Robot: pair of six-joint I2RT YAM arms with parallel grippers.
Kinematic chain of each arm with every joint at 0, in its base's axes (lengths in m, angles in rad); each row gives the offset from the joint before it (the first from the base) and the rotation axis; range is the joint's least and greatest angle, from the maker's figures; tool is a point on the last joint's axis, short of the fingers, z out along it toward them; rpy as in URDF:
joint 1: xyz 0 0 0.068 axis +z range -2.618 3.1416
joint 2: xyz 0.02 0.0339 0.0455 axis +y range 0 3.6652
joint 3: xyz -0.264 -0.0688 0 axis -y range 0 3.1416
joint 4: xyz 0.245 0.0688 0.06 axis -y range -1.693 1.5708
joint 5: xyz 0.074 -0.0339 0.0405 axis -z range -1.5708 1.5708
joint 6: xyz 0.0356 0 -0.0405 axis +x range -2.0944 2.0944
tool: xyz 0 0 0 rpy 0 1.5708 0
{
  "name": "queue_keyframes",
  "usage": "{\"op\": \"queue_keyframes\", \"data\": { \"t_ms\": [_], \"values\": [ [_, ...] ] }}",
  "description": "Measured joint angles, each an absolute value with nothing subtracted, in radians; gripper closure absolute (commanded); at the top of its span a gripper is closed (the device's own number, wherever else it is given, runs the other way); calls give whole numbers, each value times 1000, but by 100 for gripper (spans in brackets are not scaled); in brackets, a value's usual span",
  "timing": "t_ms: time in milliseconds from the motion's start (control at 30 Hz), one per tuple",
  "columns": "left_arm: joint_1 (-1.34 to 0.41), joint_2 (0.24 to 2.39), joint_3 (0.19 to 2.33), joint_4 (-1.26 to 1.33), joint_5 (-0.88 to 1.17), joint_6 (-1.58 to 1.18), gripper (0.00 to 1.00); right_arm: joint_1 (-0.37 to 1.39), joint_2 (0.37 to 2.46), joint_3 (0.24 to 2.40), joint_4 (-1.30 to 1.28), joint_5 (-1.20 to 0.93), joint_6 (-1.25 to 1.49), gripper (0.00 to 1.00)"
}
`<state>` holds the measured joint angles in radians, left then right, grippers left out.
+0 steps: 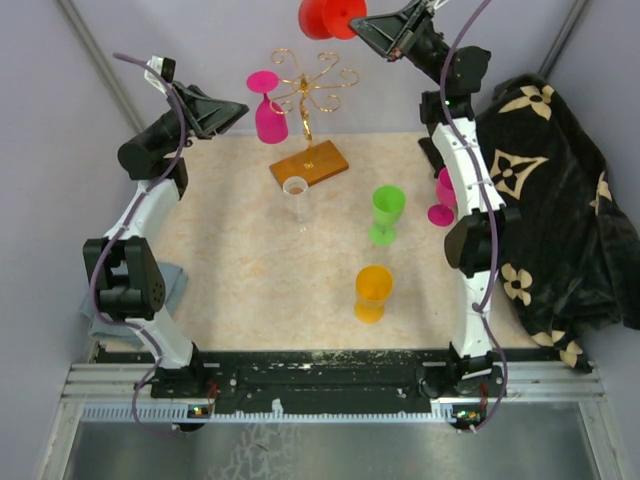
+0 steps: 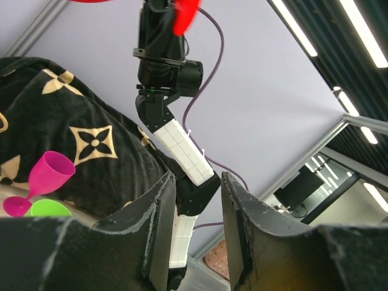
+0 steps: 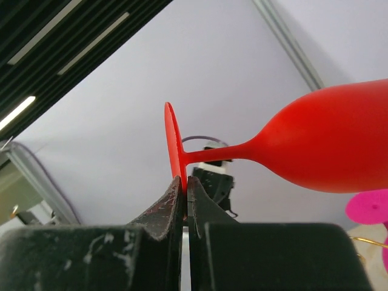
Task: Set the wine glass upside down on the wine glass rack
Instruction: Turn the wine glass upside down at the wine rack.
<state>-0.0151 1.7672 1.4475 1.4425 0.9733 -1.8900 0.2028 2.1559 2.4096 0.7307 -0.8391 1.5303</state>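
Note:
A red wine glass (image 1: 325,17) is held high above the table's far edge, lying sideways. My right gripper (image 1: 362,25) is shut on the rim of its foot, and in the right wrist view the fingertips (image 3: 185,182) pinch the thin red disc with the bowl (image 3: 327,145) off to the right. The gold wire wine glass rack (image 1: 310,85) stands on its wooden base (image 1: 310,163) below and left of the glass. A pink glass (image 1: 268,108) hangs upside down on the rack's left side. My left gripper (image 1: 240,112) is open and empty just left of that pink glass.
A clear glass (image 1: 296,195), a green glass (image 1: 387,212) and an orange glass (image 1: 373,292) stand on the table. Another pink glass (image 1: 443,197) stands behind the right arm. A black patterned cloth (image 1: 560,200) covers the right side, and a grey cloth (image 1: 175,285) lies at the left.

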Motion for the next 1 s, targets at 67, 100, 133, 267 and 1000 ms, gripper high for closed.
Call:
{"op": "queue_keyframes", "data": {
  "t_ms": [67,100,133,267,1000],
  "values": [
    [-15,1740,1440,1406,982,-1858,58,207,2158,2387,694,-813,1499,100],
    [-15,1729,1437,1393,986,-1844,58,208,2163,2382,674,-801,1480,100],
    [-15,1716,1436,1377,989,-1829,58,209,2169,2382,657,-788,1463,100],
    [-15,1673,1426,1315,1000,-1771,58,217,2185,2374,587,-726,1391,100],
    [-17,1601,1399,1118,1039,-1617,59,234,2184,2325,322,-524,1109,100]
  ]
}}
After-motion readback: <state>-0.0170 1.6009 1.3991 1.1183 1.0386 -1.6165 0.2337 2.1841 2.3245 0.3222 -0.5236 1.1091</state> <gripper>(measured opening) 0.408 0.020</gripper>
